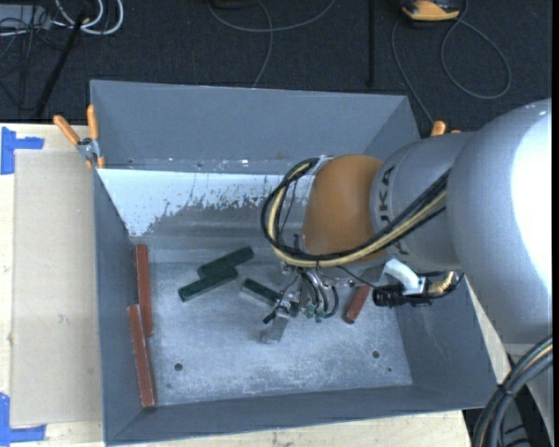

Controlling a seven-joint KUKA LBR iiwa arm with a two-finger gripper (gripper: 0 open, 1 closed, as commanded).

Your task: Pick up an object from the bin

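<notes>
The claw (281, 317) is low over the middle of the bin's floor, under the arm's orange-brown wrist cover (340, 203) and its looped cables (278, 214). I cannot tell whether it is released or clenched, and nothing can be seen held in it. So the pick looks not yet done: the approach seems made, while the grasp and the lift are left. The nearest thing is a short dark green bar (258, 291), lying flat just beside the claw on the side toward the bin's left wall; I judge it the likely target. A small reddish-brown bar (357, 304) lies tilted just on the claw's other side. Farther toward the left wall lie two dark green blocks (214, 274), touching each other. Two long reddish-brown strips (142, 324) lie along the foot of that wall. The grey metal bin (242, 128) bears no label. The only writing is on the arm (503, 222), where part of "KUKA" (388, 190) shows.
</notes>
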